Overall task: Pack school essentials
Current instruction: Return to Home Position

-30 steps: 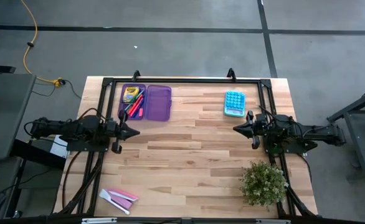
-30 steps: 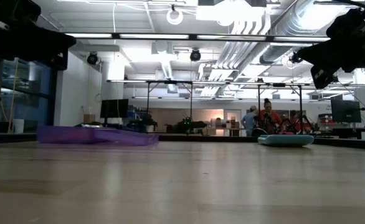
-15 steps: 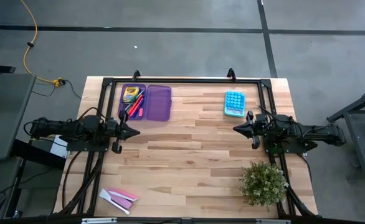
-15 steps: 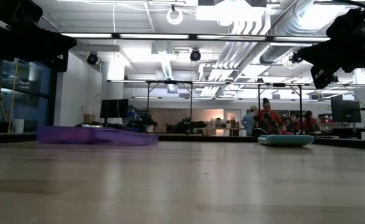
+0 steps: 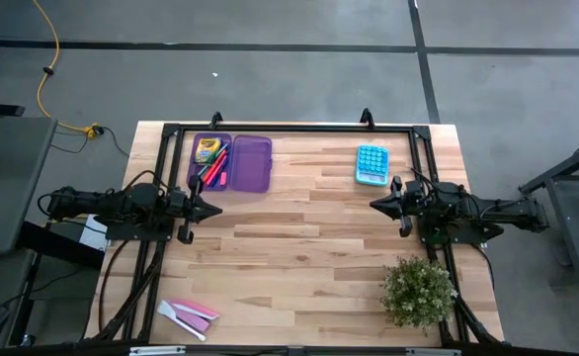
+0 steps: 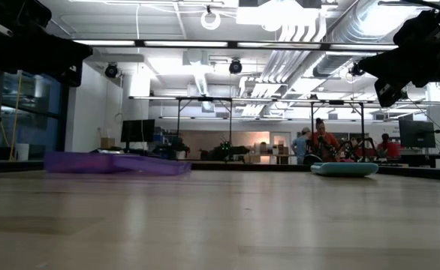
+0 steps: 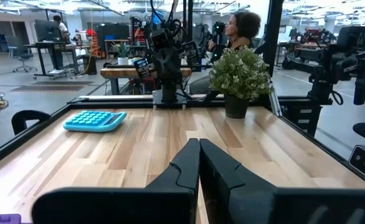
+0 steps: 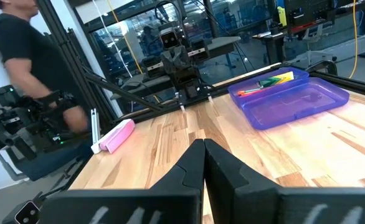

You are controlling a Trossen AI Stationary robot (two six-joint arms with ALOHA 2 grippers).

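Note:
An open purple case [image 5: 231,163] lies at the table's far left, also visible in the right wrist view [image 8: 289,93]. Its left half holds the yellow-green crayon box [image 5: 206,150] and red, green and pink sticks [image 5: 213,168]. Pink and white pieces [image 5: 189,314] lie at the near left corner. Scissors and a blue pen I cannot make out. My left gripper [image 5: 214,210] hovers shut near the case's near side. My right gripper [image 5: 374,204] hovers shut at the right, facing it across the table. Both wrist views show the shut fingertips [image 7: 199,147] [image 8: 203,147].
A blue calculator [image 5: 372,164] lies at the far right, just beyond my right gripper. A bushy green plant [image 5: 418,290] stands at the near right corner. A black frame [image 5: 289,128] borders the table. Bare wood [image 5: 299,247] spreads between the arms. People are in the room behind.

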